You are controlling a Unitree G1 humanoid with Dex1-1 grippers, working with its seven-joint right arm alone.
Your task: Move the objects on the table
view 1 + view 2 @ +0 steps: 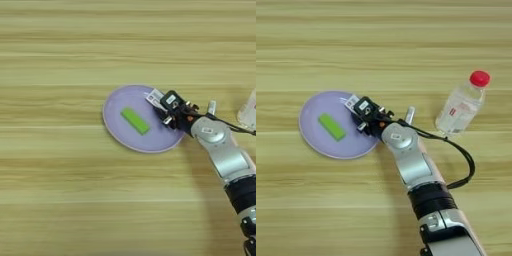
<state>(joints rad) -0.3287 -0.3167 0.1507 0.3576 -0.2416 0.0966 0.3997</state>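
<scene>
jaws (360, 114) sit at the right rim of the lilac plate (316, 142), seemingly closed on the white box (352, 102), though the hold is partly hidden. that box pokes out past the tips, over the plate's upper right edge. likely risks: a shallow pinch could let it slip and land half on the rim, or the wrist could nudge the plate. green block (332, 126) lies on the plate, left of the tips and apart; bottle (463, 105) stands well off behind the wrist on the tabletop (384, 45).
</scene>
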